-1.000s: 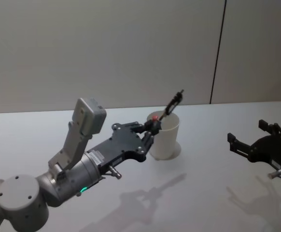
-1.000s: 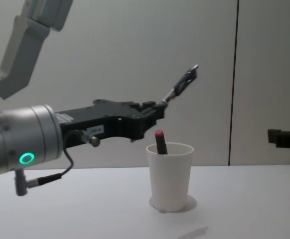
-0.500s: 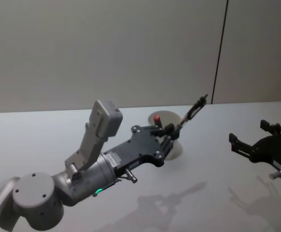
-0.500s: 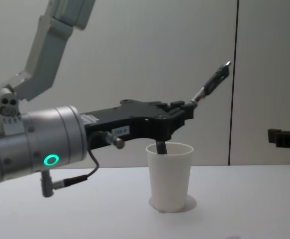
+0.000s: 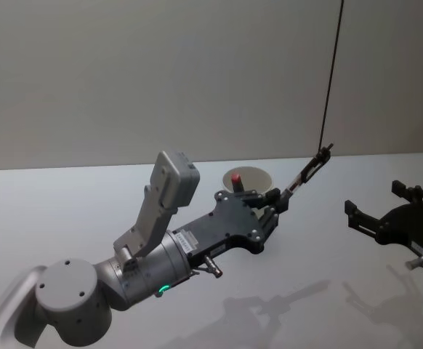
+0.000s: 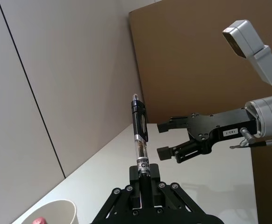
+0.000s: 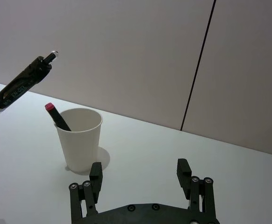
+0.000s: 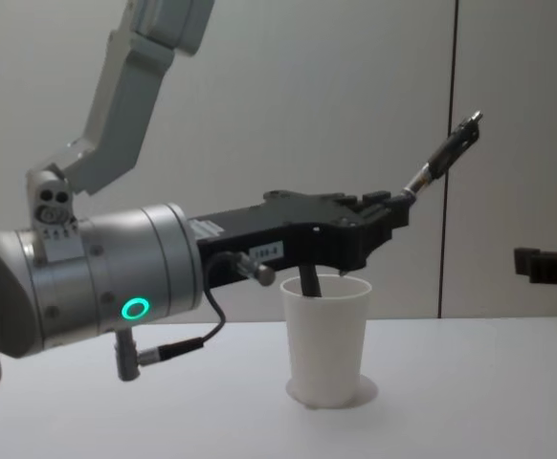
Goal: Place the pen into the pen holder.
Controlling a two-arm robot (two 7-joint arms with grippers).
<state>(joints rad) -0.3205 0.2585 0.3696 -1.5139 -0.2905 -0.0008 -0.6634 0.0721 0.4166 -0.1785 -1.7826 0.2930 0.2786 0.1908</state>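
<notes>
My left pincer, clamped shut on the pen slanting up just past the white pen holder, should tip it upright over the rim before releasing, while my right pincer waits open, well apart.

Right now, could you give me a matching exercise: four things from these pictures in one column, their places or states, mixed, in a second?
1. black pen
2. red-capped pen
3. paper cup
4. right gripper

A. upright on the table
B. open, holding nothing
C. clamped in the left gripper, tilted in the air
D. standing inside the cup

Pairs: 1-C, 2-D, 3-A, 4-B
</notes>
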